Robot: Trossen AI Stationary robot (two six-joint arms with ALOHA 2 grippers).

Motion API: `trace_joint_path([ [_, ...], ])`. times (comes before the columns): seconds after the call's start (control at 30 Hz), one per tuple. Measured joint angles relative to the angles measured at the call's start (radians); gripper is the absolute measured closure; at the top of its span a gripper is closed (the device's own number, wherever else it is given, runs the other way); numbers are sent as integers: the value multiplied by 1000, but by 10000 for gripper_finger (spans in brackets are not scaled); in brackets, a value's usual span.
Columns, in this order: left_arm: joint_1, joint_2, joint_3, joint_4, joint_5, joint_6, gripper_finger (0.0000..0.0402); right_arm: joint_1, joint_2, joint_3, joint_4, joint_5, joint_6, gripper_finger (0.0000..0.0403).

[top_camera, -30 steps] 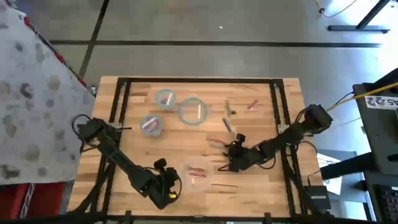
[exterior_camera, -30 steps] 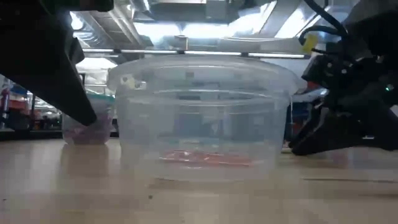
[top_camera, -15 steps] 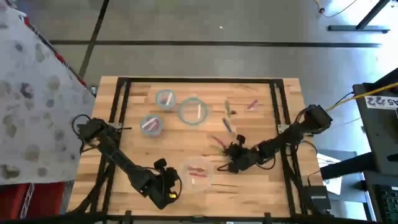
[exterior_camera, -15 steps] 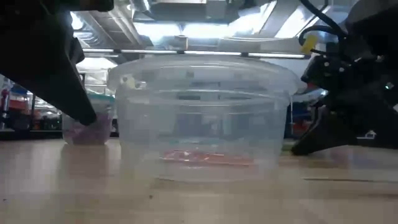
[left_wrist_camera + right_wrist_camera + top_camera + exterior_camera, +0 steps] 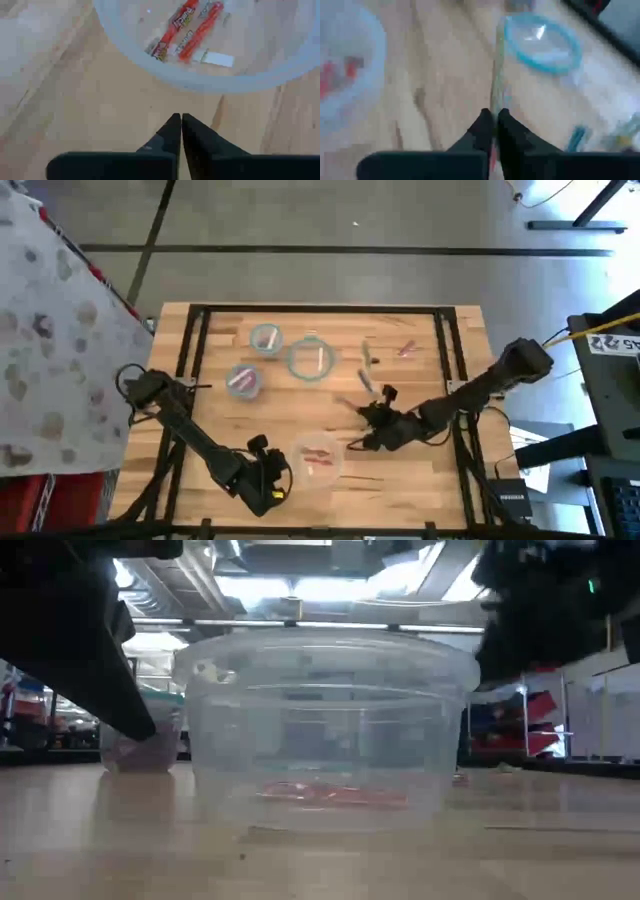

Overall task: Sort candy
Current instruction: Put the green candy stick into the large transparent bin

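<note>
From above, the right gripper (image 5: pixel 362 442) hangs over the middle of the table (image 5: pixel 420 480), just beside the clear bowl (image 5: pixel 318 461) that sits toward the near edge with red candy (image 5: pixel 317 457) in it; the left gripper (image 5: pixel 268 483) waits close to the near edge, to that bowl's left. More candy (image 5: pixel 367 382) lies loose toward the far right of the table, near the teal-rimmed bowls (image 5: pixel 309 360). At table height, the clear bowl fills the middle, red pieces flat on its bottom, with a dark arm raised at the upper right. The left wrist view shows its fingers (image 5: pixel 170 134) pressed together on nothing, the bowl's red sticks (image 5: pixel 200 31) just ahead. The right wrist view shows fingers (image 5: pixel 482 131) pinched together on what looks like a thin pale stick (image 5: pixel 497 85) held by one end, though blur makes this uncertain. Gripped so near its tip, the piece could swing or slip out during the carry and land on the wood; coming in low, its free end could catch the bowl's rim and push the light bowl aside.
</note>
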State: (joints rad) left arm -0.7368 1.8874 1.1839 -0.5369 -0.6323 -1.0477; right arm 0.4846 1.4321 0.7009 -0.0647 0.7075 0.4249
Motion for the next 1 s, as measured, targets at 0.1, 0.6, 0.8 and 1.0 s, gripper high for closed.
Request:
trace_joint_path([
  [0.1, 0, 0, 0, 0, 0, 0, 402, 0, 0, 59, 79, -137, -79, 400],
  [0.6, -2, 0, 0, -1, 0, 4, 402, 12, 279, 202, 352, -440, -143, 400],
  [0.8, -2, 0, 0, -1, 0, 6, 402, 12, 308, 203, 327, -439, -109, 383],
  [1.0, -2, 0, 0, -1, 0, 7, 402, 12, 308, 204, 319, -412, -108, 295],
])
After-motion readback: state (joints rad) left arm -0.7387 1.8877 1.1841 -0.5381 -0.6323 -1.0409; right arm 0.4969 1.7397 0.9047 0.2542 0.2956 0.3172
